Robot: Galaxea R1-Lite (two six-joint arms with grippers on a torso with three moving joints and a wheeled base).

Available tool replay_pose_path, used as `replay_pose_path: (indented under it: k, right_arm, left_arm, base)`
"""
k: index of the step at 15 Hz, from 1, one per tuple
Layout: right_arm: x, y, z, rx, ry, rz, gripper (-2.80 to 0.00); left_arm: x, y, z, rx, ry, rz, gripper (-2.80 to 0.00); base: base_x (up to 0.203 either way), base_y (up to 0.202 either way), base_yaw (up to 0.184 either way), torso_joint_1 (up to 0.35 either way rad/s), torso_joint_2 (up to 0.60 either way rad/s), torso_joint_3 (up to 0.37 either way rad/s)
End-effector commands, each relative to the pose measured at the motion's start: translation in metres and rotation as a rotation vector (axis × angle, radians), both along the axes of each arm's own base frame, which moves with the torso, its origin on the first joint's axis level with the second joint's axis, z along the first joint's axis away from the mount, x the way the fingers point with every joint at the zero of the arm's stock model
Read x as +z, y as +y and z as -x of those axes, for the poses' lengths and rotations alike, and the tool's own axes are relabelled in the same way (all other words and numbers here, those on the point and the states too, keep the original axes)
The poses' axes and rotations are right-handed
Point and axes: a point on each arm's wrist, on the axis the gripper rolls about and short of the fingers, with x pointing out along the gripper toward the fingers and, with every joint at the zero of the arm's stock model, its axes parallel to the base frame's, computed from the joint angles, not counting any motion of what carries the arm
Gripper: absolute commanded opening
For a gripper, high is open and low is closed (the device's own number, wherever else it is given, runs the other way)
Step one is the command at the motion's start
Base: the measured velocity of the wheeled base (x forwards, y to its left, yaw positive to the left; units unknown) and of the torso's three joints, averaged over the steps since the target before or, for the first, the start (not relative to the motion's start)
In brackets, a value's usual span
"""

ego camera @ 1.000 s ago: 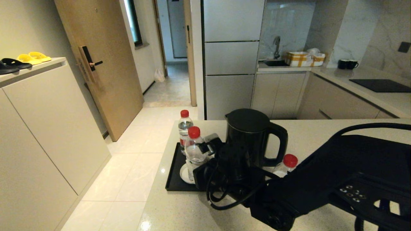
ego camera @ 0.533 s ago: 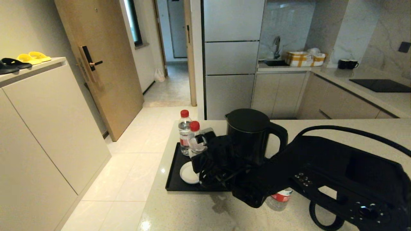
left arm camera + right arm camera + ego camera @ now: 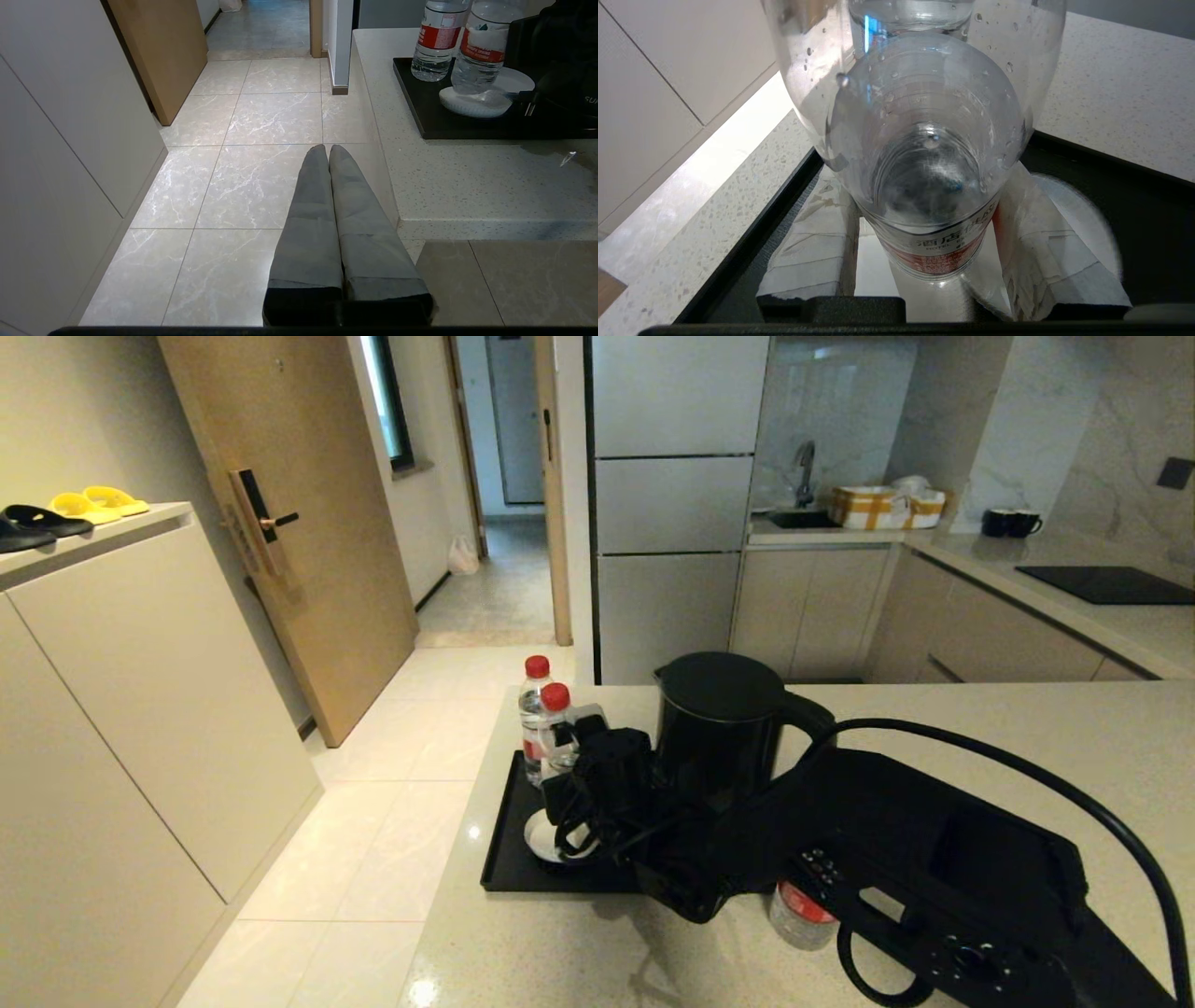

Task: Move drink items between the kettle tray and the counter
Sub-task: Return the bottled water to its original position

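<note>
right gripper [image 3: 569,756] clamped on water bottle [image 3: 924,154] above kettle tray [image 3: 509,859]; bottle to be lowered upright, released once seated. left gripper [image 3: 329,154] parked, jaws together.

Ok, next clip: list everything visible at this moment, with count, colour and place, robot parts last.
Water bottles: three, clear with red caps; one standing at the tray's far-left corner, one in the right gripper over a white coaster, one on the counter near the tray's front-right.
Kettle: one, black, on the tray.
Tray: one, black, on the counter's left part.
Coasters: two, white, on the tray.
Counter: beige, speckled.
Slippers: yellow and black, on the cream cabinet at left.
Mugs: black, far counter.
Hob: black, far right.
Right gripper: closed around the bottle above the tray.
Left gripper: shut, over the floor beside the counter.
</note>
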Motion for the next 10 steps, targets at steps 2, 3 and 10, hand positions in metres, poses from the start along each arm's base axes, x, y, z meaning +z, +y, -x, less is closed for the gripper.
replay_pose_path:
  k: [2, 3, 10]
  right_arm:
    - [0.001, 0.007, 0.006, 0.015, 0.000, -0.006, -2.80]
    - [0.008, 0.006, 0.008, 0.013, -0.008, -0.016, -2.80]
    - [0.045, -0.002, 0.017, -0.020, -0.040, -0.049, -2.80]
  left_arm:
    - [0.000, 0.000, 0.000, 0.000, 0.002, 0.000, -2.80]
    - [0.000, 0.000, 0.000, 0.000, 0.001, 0.000, -2.80]
    - [0.000, 0.000, 0.000, 0.000, 0.001, 0.000, -2.80]
  base:
    - [0.000, 0.000, 0.000, 0.000, 0.00, 0.000]
    - [0.000, 0.000, 0.000, 0.000, 0.00, 0.000]
    - [0.000, 0.000, 0.000, 0.000, 0.00, 0.000]
